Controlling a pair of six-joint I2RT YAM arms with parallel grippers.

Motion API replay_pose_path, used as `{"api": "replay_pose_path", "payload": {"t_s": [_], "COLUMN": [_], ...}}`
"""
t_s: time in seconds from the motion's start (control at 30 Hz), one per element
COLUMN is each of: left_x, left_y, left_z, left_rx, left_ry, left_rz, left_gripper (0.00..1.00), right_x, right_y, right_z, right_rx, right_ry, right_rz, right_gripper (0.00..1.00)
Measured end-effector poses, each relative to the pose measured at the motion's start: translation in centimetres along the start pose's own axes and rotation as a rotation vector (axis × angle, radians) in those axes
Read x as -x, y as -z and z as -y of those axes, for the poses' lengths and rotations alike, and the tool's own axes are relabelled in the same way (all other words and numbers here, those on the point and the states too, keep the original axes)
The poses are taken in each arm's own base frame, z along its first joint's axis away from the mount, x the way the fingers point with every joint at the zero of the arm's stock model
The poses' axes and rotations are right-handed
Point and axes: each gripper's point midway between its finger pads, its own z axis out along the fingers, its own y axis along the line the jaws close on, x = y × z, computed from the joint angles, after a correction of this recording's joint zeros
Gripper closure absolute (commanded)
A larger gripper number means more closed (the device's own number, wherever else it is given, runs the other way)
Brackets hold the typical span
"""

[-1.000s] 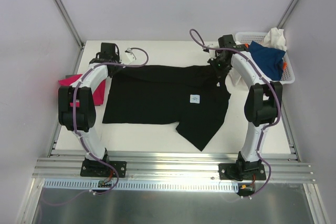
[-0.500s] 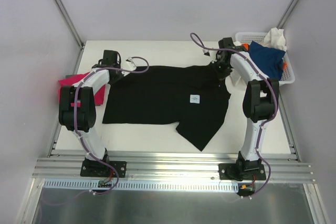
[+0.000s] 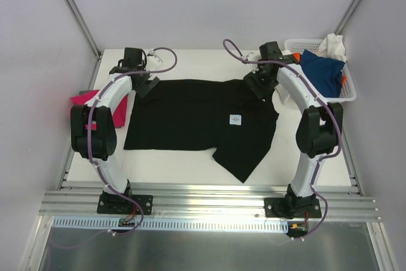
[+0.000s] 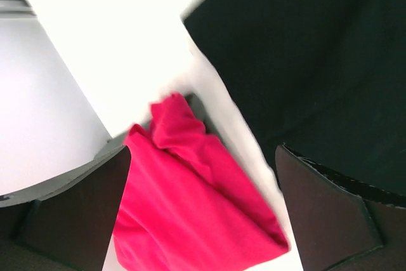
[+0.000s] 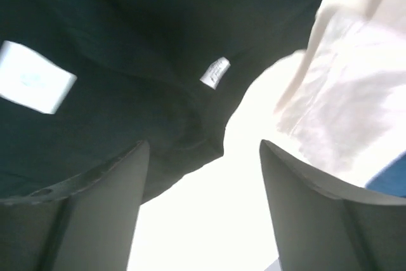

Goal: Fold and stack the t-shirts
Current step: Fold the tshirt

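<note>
Black t-shirt (image 3: 196,118) spread flat mid-bench (image 3: 177,164), white label (image 3: 236,119) up. Magenta-pink t-shirt (image 3: 85,99) bunched at the left bench edge. Blue t-shirt (image 3: 323,71), white t-shirt (image 3: 333,46) and a sliver of orange t-shirt (image 3: 343,79) heaped in the white lattice basket (image 3: 295,44), far right. Left fingers (image 4: 76,214) spread wide, empty, above the pink cloth beside the black shirt. Right fingers (image 5: 317,214) also apart, empty, over the black shirt's far-right edge.

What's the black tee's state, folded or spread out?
Mostly spread. The black tee lies flat across the table, with one flap at its near right corner angled out; no compact folded packet shows.
</note>
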Motion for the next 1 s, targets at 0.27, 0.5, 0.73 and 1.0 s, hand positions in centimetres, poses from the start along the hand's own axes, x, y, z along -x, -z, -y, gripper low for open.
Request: {"api": "replay_pose_path", "payload": {"t_s": [0.27, 0.5, 0.73, 1.0], "left_x": [5.1, 5.5, 6.0, 5.8], "left_y": [4.8, 5.4, 6.0, 6.0], "left_z": [-0.6, 0.8, 1.8, 2.3], "left_rx": [0.027, 0.001, -0.012, -0.024], "left_ry": [0.154, 0.172, 0.15, 0.157], "left_rz": [0.134, 0.131, 0.129, 0.116], "left_gripper": [0.01, 0.01, 0.01, 0.01], "right_x": [6.2, 4.4, 0.4, 0.7], "right_y": [2.7, -1.8, -5.4, -8.3], "right_z": [-8.7, -14.1, -13.2, -11.4], "right_rx": [0.17, 0.343, 0.351, 0.278], "right_ry": [0.137, 0.149, 0.123, 0.166], "right_rz": [0.163, 0.042, -0.095, -0.12], "right_gripper": [0.4, 0.48, 0.53, 0.55]}}
